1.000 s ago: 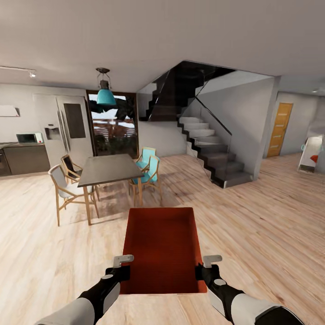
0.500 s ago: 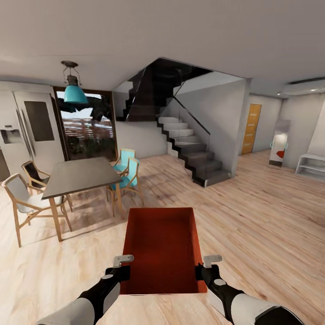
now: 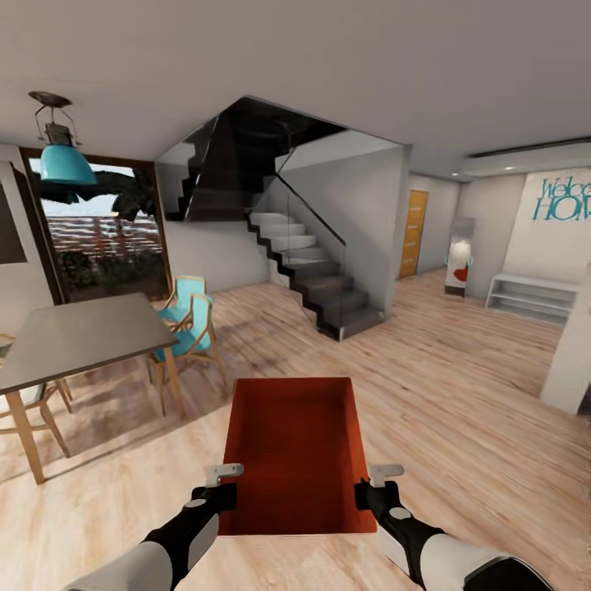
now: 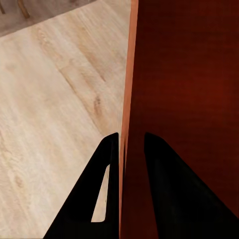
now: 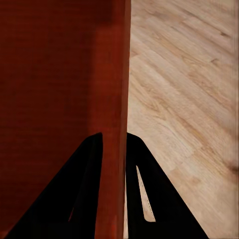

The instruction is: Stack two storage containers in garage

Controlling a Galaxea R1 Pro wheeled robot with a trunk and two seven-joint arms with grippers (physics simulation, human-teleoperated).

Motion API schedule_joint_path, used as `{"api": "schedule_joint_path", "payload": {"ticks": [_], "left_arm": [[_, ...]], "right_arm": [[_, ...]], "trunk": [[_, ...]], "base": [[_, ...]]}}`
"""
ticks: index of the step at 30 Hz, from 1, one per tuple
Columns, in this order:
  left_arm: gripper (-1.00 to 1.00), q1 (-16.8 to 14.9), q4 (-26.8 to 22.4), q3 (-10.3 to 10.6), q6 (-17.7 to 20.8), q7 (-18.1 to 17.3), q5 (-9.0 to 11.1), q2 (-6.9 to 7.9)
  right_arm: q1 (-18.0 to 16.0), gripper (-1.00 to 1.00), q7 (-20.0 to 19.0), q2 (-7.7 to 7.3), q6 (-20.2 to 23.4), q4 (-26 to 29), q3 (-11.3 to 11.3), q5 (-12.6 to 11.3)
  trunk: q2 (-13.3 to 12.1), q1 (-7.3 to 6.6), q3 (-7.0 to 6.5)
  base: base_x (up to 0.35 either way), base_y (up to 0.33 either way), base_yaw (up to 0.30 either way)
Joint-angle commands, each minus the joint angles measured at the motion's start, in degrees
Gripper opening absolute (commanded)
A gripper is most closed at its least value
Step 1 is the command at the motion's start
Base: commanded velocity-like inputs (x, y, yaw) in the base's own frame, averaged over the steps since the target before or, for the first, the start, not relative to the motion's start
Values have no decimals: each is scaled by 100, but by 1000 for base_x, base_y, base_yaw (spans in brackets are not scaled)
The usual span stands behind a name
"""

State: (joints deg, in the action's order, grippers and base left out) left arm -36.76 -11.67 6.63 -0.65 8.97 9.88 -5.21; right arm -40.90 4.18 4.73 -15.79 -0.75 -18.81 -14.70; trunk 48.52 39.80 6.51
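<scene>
Swung right since the earlier head view, the camera now has the dining table at 9 o'clock and the staircase near centre.
Head view: orange-red rectangular plastic tub [image 3: 292,447] held level at 6 o'clock, unchanged, above the pale wood-plank floor [image 3: 460,427]. Left wrist view: left gripper [image 4: 130,142] clenched on its thin side wall. Right wrist view: right gripper [image 5: 114,140] likewise clamps the opposite wall.
</scene>
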Motion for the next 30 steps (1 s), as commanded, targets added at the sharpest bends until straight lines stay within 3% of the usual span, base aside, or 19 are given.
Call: {"api": "schedule_joint_path", "payload": {"ticks": [1,13,30], "left_arm": [[-100,-6,-19,-39,-126,78,-57,20],[-100,-6,-19,-38,-128,78,-61,20],[-100,-6,-19,-39,-126,78,-57,20]], "right_arm": [[-5,-100,48,-16,-38,-39,63,-182],[-5,-100,48,-16,-38,-39,62,-179],[-5,-100,48,-16,-38,-39,62,-182]], "trunk": [[7,4,9],[7,4,9],[7,4,9]], "base": [[322,0,-119],[322,0,-35],[322,0,-272]]}}
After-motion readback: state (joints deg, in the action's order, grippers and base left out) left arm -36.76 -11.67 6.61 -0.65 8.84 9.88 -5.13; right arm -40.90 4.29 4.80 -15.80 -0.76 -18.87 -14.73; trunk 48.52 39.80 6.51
